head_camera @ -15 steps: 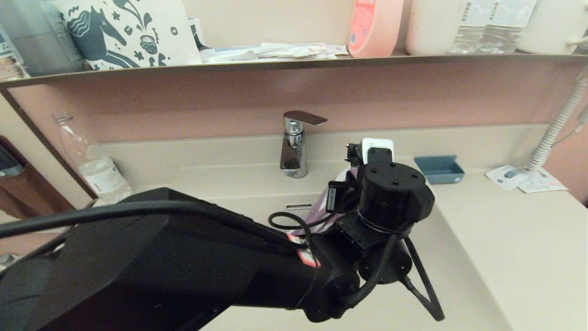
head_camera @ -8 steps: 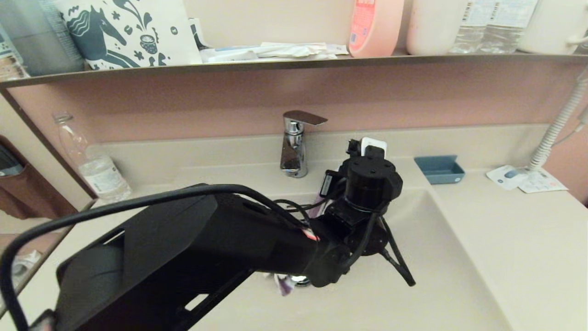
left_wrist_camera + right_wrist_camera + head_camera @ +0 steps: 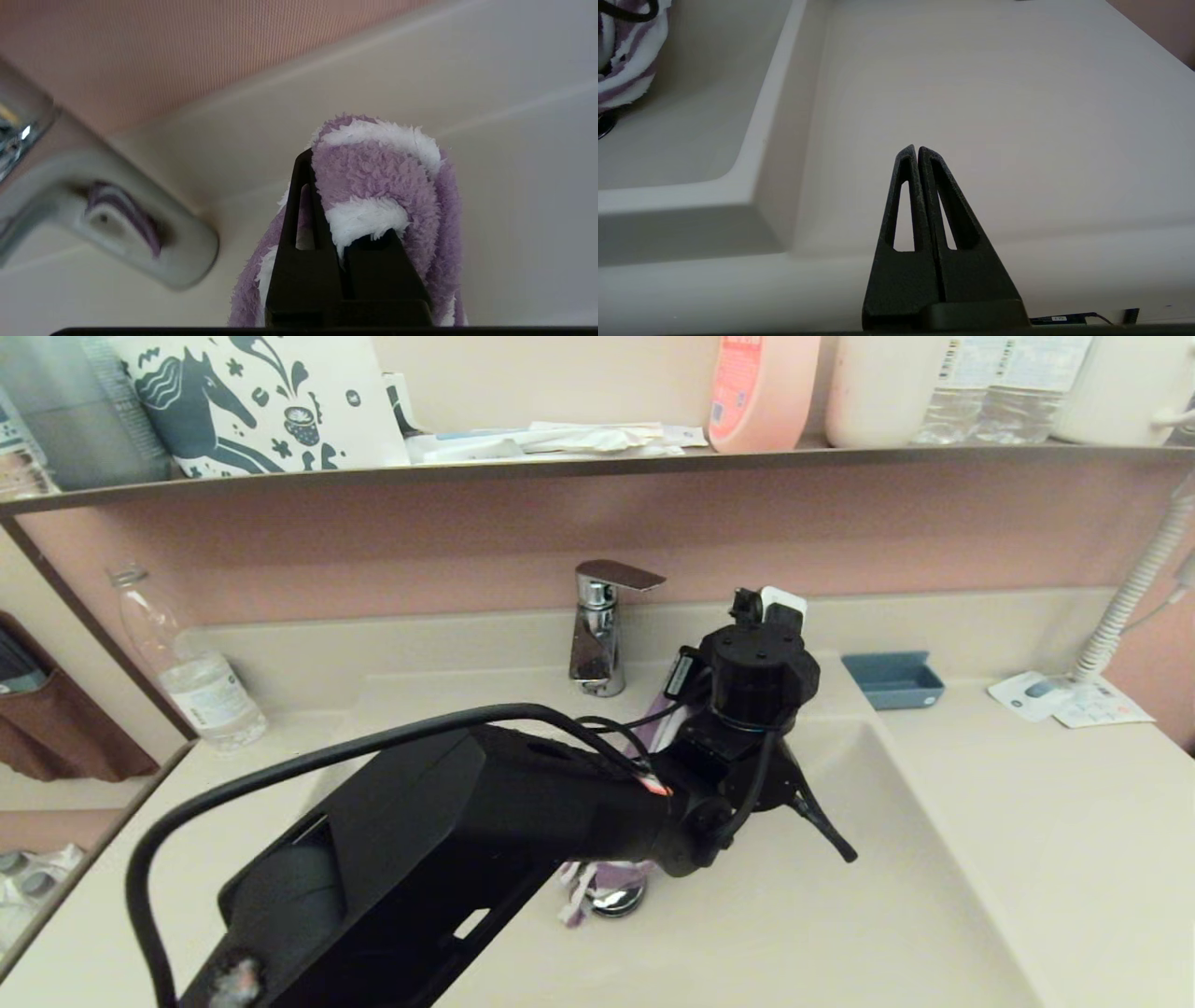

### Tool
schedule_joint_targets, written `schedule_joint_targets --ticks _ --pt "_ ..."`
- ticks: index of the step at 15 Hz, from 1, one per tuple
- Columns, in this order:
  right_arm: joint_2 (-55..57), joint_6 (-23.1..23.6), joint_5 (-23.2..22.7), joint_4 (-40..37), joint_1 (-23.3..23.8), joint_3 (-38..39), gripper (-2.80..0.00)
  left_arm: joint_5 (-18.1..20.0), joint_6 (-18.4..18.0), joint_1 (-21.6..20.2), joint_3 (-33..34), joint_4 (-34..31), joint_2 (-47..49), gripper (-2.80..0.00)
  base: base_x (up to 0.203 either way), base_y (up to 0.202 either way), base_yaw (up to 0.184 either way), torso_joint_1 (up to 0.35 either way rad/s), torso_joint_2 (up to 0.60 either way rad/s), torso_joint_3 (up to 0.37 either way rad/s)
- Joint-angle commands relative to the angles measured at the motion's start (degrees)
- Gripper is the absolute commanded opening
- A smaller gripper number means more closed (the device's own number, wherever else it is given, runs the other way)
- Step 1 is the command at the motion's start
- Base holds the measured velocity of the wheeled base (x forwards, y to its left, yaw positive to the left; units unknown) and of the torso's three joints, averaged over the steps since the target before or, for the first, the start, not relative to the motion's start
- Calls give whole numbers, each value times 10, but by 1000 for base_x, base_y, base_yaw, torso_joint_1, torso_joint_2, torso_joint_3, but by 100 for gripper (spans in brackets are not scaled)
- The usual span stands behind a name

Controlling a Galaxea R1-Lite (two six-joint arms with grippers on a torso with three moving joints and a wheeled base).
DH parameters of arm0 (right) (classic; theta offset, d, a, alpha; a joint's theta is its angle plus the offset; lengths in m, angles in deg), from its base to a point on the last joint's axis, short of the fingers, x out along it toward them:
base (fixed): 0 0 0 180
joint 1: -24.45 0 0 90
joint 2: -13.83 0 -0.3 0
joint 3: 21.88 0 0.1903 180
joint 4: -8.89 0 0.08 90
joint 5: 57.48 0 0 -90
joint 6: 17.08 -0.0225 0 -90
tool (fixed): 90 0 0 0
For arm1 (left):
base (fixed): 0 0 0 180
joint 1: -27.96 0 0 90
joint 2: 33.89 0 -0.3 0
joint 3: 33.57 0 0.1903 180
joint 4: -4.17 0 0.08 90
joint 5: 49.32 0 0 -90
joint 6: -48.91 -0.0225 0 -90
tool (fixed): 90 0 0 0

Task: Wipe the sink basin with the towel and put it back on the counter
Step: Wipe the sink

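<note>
Left gripper (image 3: 343,186): clamped tight on a fold of the striped terry towel (image 3: 373,186), raised near the sink basin's back edge, just right of the chrome faucet (image 3: 597,630).
Towel position: it hangs from the grip, its tail trailing down by the drain plug (image 3: 621,899) on the sink basin (image 3: 840,915) floor.
Handling: soft, light, limp (it drapes, never pushes); it should conform to the curved walls.
Hold: a bunched fold looks best, not a single edge.
Right gripper (image 3: 917,154): fingers together, empty, parked over the counter (image 3: 994,116) by the basin's right rim.
</note>
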Motion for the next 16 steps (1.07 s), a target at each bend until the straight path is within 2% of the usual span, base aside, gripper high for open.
schedule_joint_targets --ticks 1,4,8,11,16 --pt "1 0 0 0 0 0 -280 -2 -14 -1 -34 1 20 -280 0 0 0 0 0 0" --pt "1 0 0 0 0 0 -280 -3 -19 2 -59 3 34 -280 0 0 0 0 0 0" --pt "1 0 0 0 0 0 -280 -1 -4 19 -68 1 44 -280 0 0 0 0 0 0" --pt "1 0 0 0 0 0 -280 19 -3 26 -85 -11 58 -280 0 0 0 0 0 0" --pt "1 0 0 0 0 0 -280 38 55 30 -86 -37 53 -280 0 0 0 0 0 0"
